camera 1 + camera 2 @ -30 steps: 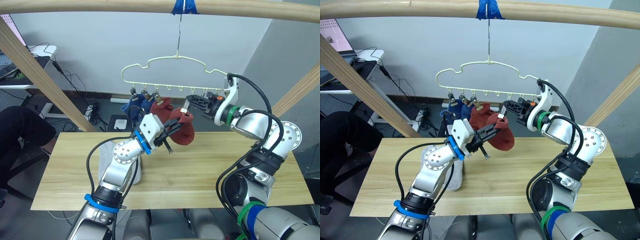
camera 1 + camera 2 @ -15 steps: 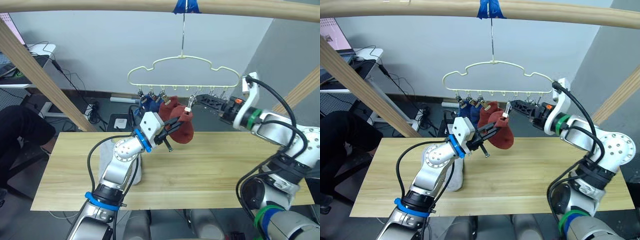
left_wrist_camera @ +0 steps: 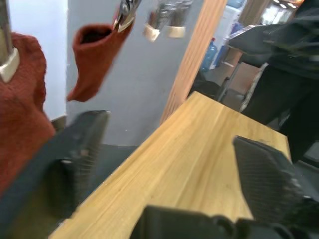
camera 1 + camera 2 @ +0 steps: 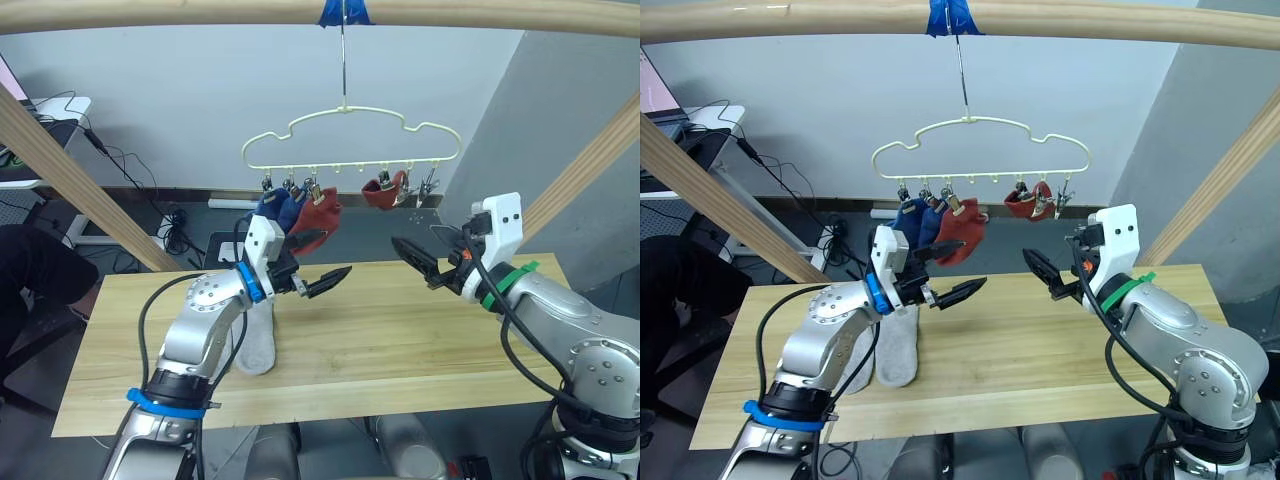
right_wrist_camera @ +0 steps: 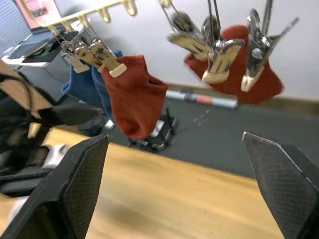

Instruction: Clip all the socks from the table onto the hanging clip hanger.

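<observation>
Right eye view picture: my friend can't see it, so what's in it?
Four socks hang clipped on a cream clip hanger: two blue socks and two rust red socks. Below, both open end effectors hover over the wooden table, where grey socks lie.

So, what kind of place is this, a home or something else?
Probably a robotics lab or office room, not a home. The clip hanger hangs from a taped wooden pole of a test frame over the table, and a desk with loose cables stands behind.
</observation>
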Controlling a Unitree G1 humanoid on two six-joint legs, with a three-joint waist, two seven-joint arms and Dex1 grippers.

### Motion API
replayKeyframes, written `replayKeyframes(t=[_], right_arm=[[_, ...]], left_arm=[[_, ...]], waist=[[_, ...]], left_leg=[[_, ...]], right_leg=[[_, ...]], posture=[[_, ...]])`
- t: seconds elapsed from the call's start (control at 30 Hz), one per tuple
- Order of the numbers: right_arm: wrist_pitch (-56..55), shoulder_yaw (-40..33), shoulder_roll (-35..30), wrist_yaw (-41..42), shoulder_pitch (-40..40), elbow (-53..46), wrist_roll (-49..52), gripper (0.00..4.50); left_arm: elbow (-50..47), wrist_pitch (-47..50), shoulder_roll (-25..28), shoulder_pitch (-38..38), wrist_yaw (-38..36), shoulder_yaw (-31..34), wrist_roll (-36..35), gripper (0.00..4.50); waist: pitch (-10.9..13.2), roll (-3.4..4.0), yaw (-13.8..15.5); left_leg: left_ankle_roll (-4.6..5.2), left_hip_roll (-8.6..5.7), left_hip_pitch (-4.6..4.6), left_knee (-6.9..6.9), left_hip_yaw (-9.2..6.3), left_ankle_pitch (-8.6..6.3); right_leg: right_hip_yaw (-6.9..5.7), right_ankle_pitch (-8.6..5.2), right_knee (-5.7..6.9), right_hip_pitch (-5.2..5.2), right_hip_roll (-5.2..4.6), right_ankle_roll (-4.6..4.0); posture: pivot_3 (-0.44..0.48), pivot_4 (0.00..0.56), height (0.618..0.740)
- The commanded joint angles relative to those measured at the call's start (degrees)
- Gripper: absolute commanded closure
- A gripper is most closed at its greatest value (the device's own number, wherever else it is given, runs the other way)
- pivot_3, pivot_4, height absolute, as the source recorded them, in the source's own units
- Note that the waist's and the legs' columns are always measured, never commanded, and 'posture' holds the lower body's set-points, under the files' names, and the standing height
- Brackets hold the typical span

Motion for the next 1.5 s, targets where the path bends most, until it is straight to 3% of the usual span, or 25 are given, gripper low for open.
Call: replayKeyframes(t=[0.03, 0.07, 0.17, 0.23, 0.53, 0.6, 1.5], right_arm=[[-7.11, 4.50, 0.07, 0.57, 1.16, -2.61, -6.60, 0.00], [-8.63, 5.80, -0.02, 0.73, 1.46, -2.62, -8.36, 0.00], [-13.18, 9.86, 0.87, 0.15, 1.84, -1.66, -14.22, 0.54], [-14.98, 11.75, 1.56, -0.23, 1.31, -0.86, -17.27, 1.20], [-21.68, 14.73, 4.48, -1.16, 0.63, 2.93, -28.38, 1.20], [-22.59, 14.81, 5.06, -0.78, 0.93, 3.89, -29.69, 1.78], [-31.00, 13.29, 12.43, 0.96, -2.84, 16.97, -41.43, 1.78]], left_arm=[[-10.85, 5.89, 5.07, 3.83, -3.25, 4.78, -7.74, 0.02], [-13.04, 7.32, 6.51, 4.95, -3.51, 5.86, -9.32, 0.02], [-19.27, 10.13, 9.48, 8.93, -2.17, 9.28, -12.64, 0.00], [-22.45, 11.95, 9.67, 11.04, 0.22, 10.68, -14.32, 0.00], [-30.19, 14.83, 8.77, 16.94, 7.93, 12.26, -16.56, 0.00], [-31.03, 14.89, 8.49, 17.34, 9.23, 12.17, -16.66, 0.00], [-34.57, 14.41, 9.09, 19.68, 14.68, 12.62, -17.30, 0.00]], waist=[[0.04, 0.03, 0.04], [0.16, 0.03, 0.10], [0.29, 0.09, 0.37], [0.33, 0.11, 0.74], [0.55, 0.12, 1.79], [0.63, 0.11, 1.99], [0.77, 0.15, 3.58]], left_leg=[[0.00, 0.00, 0.00, -0.04, 0.00, 0.00], [0.00, 0.02, -0.03, -0.06, 0.00, 0.00], [0.00, 0.03, -0.04, -0.08, -0.01, 0.00], [-0.01, 0.01, -0.04, -0.06, 0.00, 0.00], [-0.01, 0.01, -0.04, -0.06, 0.01, 0.00], [-0.01, 0.01, -0.04, -0.06, 0.01, 0.00], [-0.02, 0.00, -0.04, -0.06, 0.02, -0.01]], right_leg=[[0.00, -0.01, 0.01, -0.02, 0.00, -0.01], [-0.01, -0.02, 0.00, -0.06, 0.00, -0.01], [-0.02, -0.03, -0.01, -0.08, -0.01, -0.03], [0.00, -0.03, -0.02, -0.09, -0.04, -0.03], [0.00, -0.04, -0.04, -0.09, -0.04, -0.04], [0.01, -0.04, -0.04, -0.09, -0.04, -0.04], [0.01, -0.03, -0.03, -0.09, -0.05, -0.05]], posture=[[-0.171, 0.267, 0.740], [-0.171, 0.267, 0.740], [-0.157, 0.270, 0.740], [-0.148, 0.274, 0.740], [-0.132, 0.281, 0.740], [-0.108, 0.286, 0.740], [-0.064, 0.289, 0.740]])
